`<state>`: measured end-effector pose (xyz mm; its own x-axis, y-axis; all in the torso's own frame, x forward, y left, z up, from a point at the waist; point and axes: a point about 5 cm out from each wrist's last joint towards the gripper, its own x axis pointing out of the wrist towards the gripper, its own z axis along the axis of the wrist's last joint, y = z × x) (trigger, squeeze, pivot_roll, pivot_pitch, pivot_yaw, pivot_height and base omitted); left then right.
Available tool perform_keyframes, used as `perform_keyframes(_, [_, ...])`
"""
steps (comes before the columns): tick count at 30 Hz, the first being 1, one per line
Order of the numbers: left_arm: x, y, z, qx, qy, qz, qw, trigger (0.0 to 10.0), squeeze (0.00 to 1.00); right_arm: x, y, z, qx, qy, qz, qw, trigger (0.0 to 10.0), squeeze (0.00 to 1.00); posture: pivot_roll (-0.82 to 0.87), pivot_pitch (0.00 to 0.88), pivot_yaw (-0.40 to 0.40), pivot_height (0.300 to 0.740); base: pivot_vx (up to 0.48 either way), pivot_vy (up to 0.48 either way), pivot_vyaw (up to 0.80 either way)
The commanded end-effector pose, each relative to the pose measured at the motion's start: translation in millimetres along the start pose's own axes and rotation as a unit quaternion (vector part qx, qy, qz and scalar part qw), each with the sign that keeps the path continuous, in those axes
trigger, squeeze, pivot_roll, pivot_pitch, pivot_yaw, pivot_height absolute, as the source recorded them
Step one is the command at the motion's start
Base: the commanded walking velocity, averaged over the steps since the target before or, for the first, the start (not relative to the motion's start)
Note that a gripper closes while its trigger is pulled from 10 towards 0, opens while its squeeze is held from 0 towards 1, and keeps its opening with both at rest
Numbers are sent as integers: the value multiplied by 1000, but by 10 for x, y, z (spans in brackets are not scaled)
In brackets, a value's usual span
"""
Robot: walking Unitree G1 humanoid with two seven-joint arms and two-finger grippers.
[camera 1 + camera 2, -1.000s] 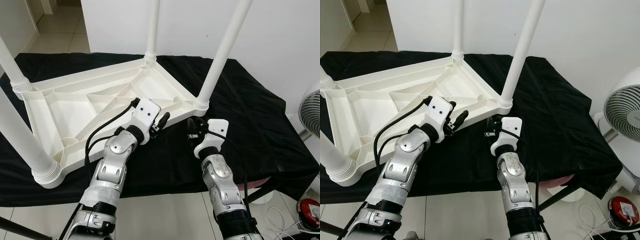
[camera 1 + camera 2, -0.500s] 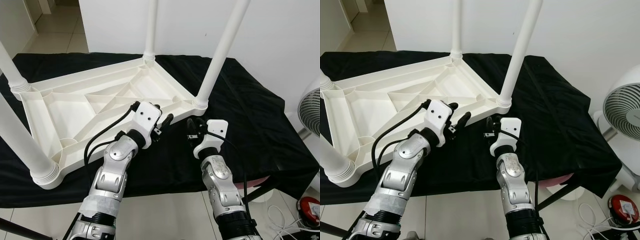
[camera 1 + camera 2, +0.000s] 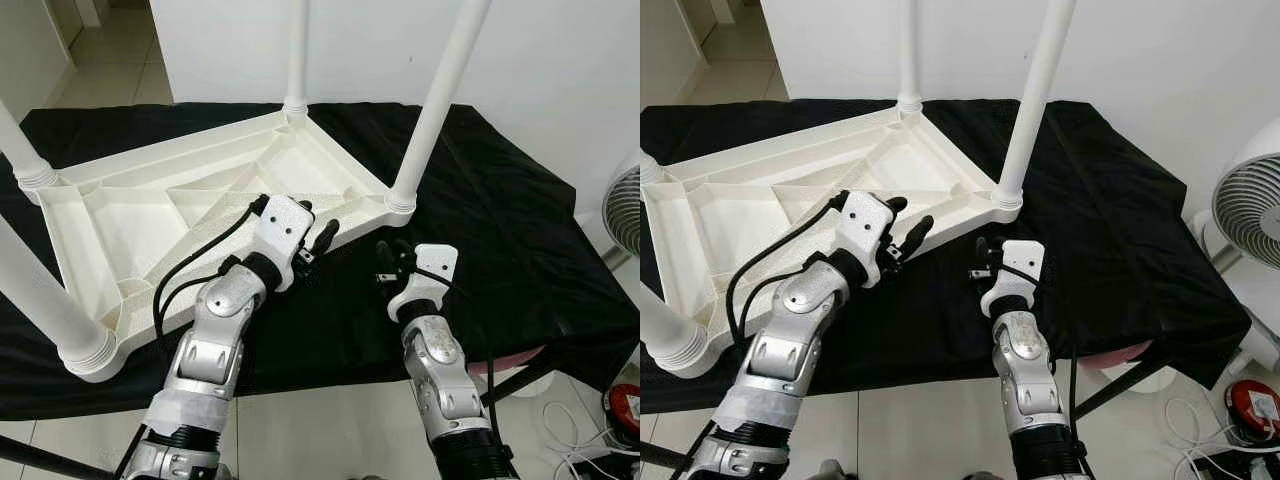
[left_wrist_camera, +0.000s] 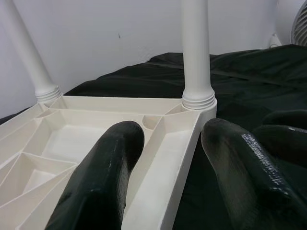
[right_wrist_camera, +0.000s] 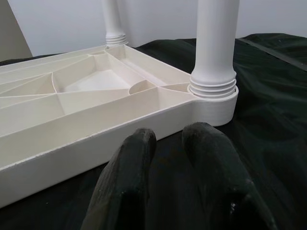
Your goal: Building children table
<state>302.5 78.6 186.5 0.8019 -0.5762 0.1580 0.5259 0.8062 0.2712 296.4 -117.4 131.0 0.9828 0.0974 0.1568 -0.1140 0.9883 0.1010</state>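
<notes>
White plastic table (image 3: 170,215) lies upside down on a black cloth (image 3: 500,250), legs up. The left gripper (image 3: 312,236) has its fingers spread astride the table's near rim. The right gripper (image 3: 388,262) hovers just beside the corner leg (image 3: 430,110), fingers apparently nearly together.

My head views are bright and evenly lit, sharp throughout, with only soft shadows under the white plastic tabletop (image 3: 200,215). In both wrist views the near black fingers (image 4: 100,187) are blurred, the background crisp.
</notes>
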Motion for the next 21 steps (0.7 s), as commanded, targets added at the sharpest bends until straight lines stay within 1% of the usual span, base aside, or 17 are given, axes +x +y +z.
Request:
perform_keyframes(1, [-35, -19, 3, -3, 1, -9, 1000, 10000, 0, -27, 11, -11, -3, -3, -3, 1000, 10000, 0, -63, 41, 12, 740, 0, 0, 0])
perform_keyframes(3, [-49, -10, 4, -5, 2, -9, 1000, 10000, 0, -28, 14, -12, -3, -3, -3, 1000, 10000, 0, -63, 41, 12, 740, 0, 0, 0])
perform_keyframes(6, [-123, -31, 54, 28, -10, -33, 999, 10000, 0, -35, 12, -20, -5, -2, -3, 1000, 10000, 0, -58, 41, 9, 740, 0, 0, 0])
perform_keyframes(9, [-204, -44, 62, 28, -7, -41, 999, 10000, 0, -47, -5, -24, -9, 0, 1, 1000, 10000, 0, -60, 38, 1, 740, 0, 0, 0])
perform_keyframes(11, [-223, -46, 69, 29, -8, -43, 999, 10000, 0, -51, -11, -25, -10, 1, 1, 1000, 10000, 0, -60, 38, 1, 740, 0, 0, 0])
perform_keyframes(12, [-274, -34, 63, 32, 1, -46, 998, 10000, 0, -57, -22, -25, -12, 2, 2, 1000, 10000, 0, -60, 38, -1, 740, 0, 0, 0])
perform_keyframes(13, [-274, -34, 63, 32, 1, -46, 998, 10000, 0, -57, -22, -25, -12, 2, 2, 1000, 10000, 0, -60, 38, -1, 740, 0, 0, 0])
perform_keyframes(14, [-370, -14, 31, 47, 23, -53, 997, 10000, 0, -68, -46, -26, -17, 4, 3, 1000, 10000, 0, -62, 37, -6, 740, 0, 0, 0])
perform_keyframes(17, [-407, -7, 17, 48, 30, -54, 997, 10000, 0, -73, -58, -27, -18, 5, 4, 1000, 10000, 0, -57, 36, -12, 740, 0, 0, 0])
perform_keyframes(18, [-457, 26, -14, 53, 43, -46, 997, 10000, 0, -77, -67, -28, -19, 6, 5, 1000, 10000, 0, -54, 36, -16, 740, 0, 0, 0])
perform_keyframes(19, [-457, 26, -14, 53, 43, -46, 997, 10000, 0, -77, -67, -28, -19, 6, 5, 1000, 10000, 0, -54, 36, -16, 740, 0, 0, 0])
perform_keyframes(20, [-510, 71, -78, 57, 66, -32, 996, 10000, 0, -81, -70, -27, -20, 6, 6, 1000, 10000, 0, -52, 37, -19, 740, 0, 0, 0])
perform_keyframes(21, [-510, 71, -78, 57, 66, -32, 996, 10000, 0, -81, -70, -27, -20, 6, 6, 1000, 10000, 0, -52, 37, -19, 740, 0, 0, 0])
